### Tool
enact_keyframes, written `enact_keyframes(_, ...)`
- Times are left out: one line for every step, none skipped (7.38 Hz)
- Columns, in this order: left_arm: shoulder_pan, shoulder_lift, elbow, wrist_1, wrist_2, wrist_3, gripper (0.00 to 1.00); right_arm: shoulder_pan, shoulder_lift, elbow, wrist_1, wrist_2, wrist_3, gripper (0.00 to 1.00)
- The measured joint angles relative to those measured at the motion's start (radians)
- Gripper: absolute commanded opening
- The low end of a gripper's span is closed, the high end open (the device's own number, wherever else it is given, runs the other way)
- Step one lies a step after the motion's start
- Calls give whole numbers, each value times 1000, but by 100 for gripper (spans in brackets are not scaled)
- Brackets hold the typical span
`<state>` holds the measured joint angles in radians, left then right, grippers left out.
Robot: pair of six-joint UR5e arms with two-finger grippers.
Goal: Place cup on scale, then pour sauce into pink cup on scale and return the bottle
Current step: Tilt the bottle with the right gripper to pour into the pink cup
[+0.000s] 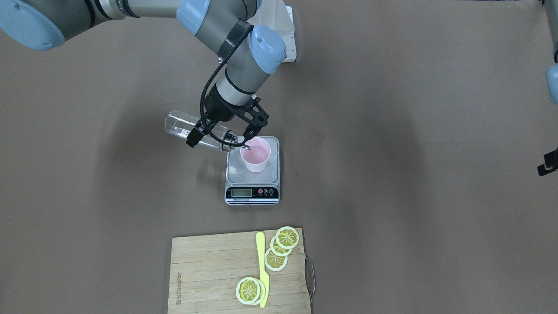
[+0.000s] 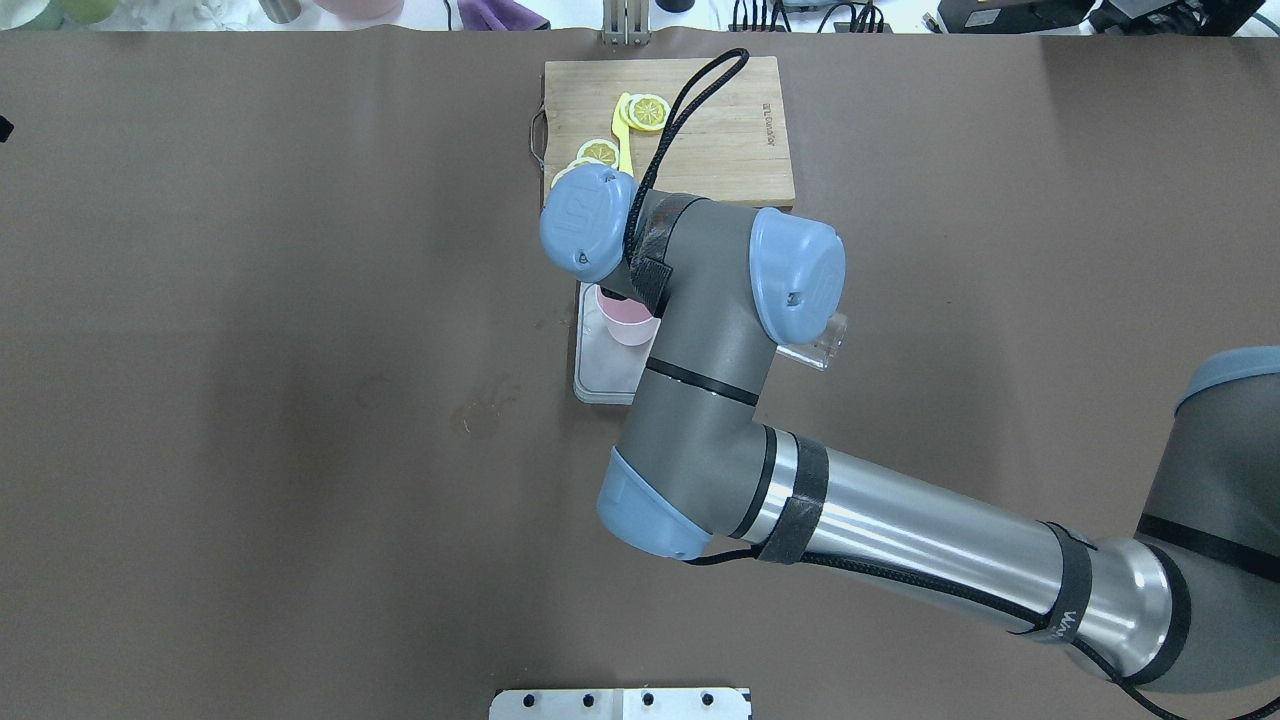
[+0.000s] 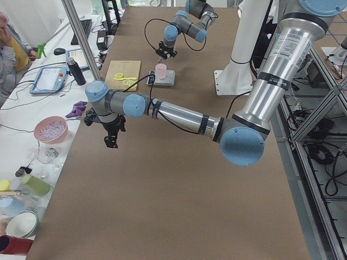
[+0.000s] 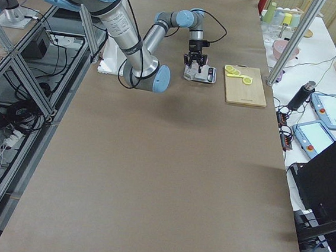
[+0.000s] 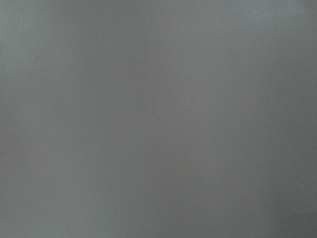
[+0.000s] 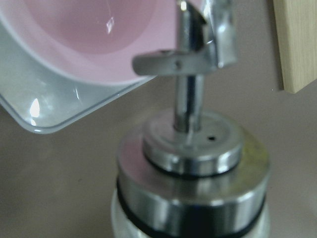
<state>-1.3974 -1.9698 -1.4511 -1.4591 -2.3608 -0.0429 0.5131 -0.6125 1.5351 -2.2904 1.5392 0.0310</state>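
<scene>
Bottle [image 6: 193,198] looms closest, right jaws clenched on it, tipped over the cup [image 1: 256,155] on the scale [image 1: 235,174]. Left jaws: I cannot tell. Cup is placed, pour seemingly underway; I've yet to return the bottle to the desk [image 1: 392,174].

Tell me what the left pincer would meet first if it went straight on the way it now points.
Most likely the bare table. The left pincer points down at it, and its wrist camera shows only a plain surface, though the pincer is well above the table.
</scene>
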Motion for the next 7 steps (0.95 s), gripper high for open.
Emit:
enact_keyframes(0, 2, 0, -1, 0, 0, 98, -2, 9, -6, -18, -7, -16, 0)
enact_keyframes(0, 4, 0, -1, 0, 0, 98, -3, 14, -16, -30, -19, -31, 0)
enact_keyframes(0, 4, 0, -1, 0, 0, 98, -7, 19, -25, -45, -31, -52, 0)
enact_keyframes(0, 5, 0, -1, 0, 0, 98, -11, 31, -34, -66, -41, -67, 0)
enact_keyframes(0, 5, -1, -1, 0, 0, 98, -13, 53, -57, -90, -46, -76, 0)
enact_keyframes(0, 5, -1, -1, 0, 0, 98, -14, 86, -98, -120, -61, -82, 0)
enact_keyframes(0, 5, -1, -1, 0, 0, 98, -16, 116, -136, -150, -85, -85, 0)
